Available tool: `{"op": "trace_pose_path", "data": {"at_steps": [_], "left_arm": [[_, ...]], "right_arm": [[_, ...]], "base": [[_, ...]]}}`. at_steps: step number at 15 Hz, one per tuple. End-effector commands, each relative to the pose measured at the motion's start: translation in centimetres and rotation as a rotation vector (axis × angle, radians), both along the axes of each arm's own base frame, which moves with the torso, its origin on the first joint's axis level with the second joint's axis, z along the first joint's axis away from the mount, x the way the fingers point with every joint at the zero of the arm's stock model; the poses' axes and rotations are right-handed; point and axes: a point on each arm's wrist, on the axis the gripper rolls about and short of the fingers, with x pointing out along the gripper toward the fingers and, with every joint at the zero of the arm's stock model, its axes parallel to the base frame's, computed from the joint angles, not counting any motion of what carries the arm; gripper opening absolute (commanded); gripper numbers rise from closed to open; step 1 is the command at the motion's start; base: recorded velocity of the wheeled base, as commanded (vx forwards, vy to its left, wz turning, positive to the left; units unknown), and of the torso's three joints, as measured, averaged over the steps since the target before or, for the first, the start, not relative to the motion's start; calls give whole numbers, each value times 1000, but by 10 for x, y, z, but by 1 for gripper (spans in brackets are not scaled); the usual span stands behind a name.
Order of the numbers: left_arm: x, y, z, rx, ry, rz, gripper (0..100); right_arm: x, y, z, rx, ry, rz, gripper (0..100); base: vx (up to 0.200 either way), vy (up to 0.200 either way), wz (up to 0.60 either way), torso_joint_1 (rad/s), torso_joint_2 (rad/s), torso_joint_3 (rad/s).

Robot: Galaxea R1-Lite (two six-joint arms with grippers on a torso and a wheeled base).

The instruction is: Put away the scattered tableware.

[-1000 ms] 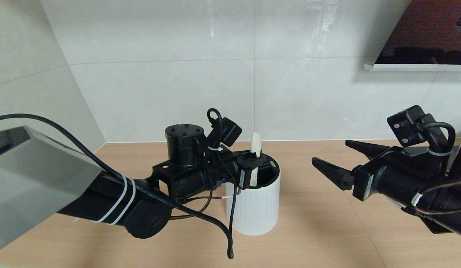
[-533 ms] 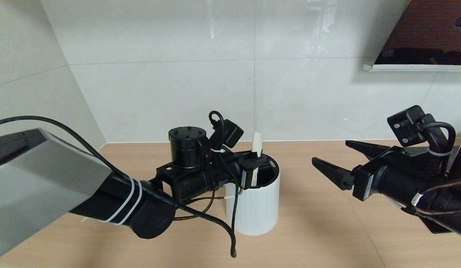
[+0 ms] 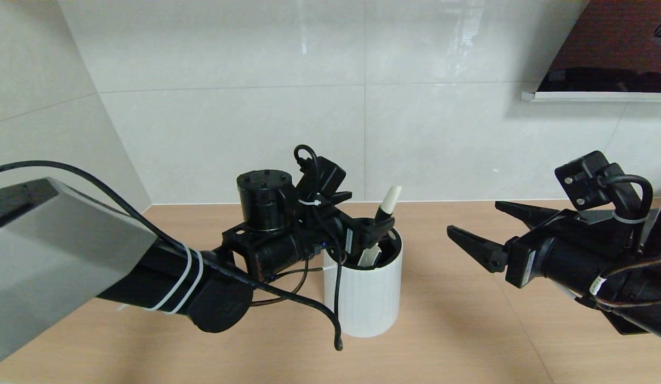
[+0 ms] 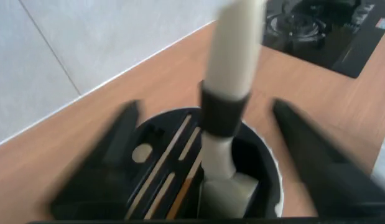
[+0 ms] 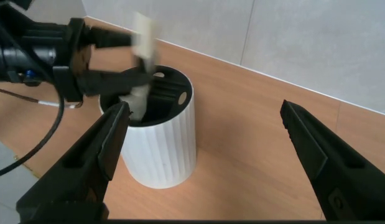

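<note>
White wall tiles (image 3: 255,106) back a wooden desk (image 3: 458,320), with a dark hood (image 3: 602,53) high on the far right and a black hob (image 4: 316,31) beyond. At the desk's middle stands a white ribbed holder (image 3: 362,298). A cream-handled utensil (image 3: 390,198) stands inside it, leaning right. The left gripper (image 4: 203,106) hangs over the holder's mouth, fingers released either side of the handle; its cable (image 3: 335,298) drapes across the holder's left side. The right gripper (image 3: 490,229) hovers right of the holder, fingers spread and holding nothing.
</note>
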Motion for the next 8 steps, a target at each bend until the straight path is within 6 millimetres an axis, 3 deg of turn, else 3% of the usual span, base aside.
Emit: {"op": "trace_pose_path", "data": {"at_steps": [1, 8], "left_arm": [[-8, 5, 23, -34, -51, -1, 100], [-40, 29, 52, -69, -93, 12, 100]], "right_arm": [[0, 0, 0, -1, 1, 1, 100], [-2, -2, 2, 4, -7, -7, 100]], "base": [[0, 0, 0, 0, 0, 0], [0, 0, 0, 0, 0, 0]]}}
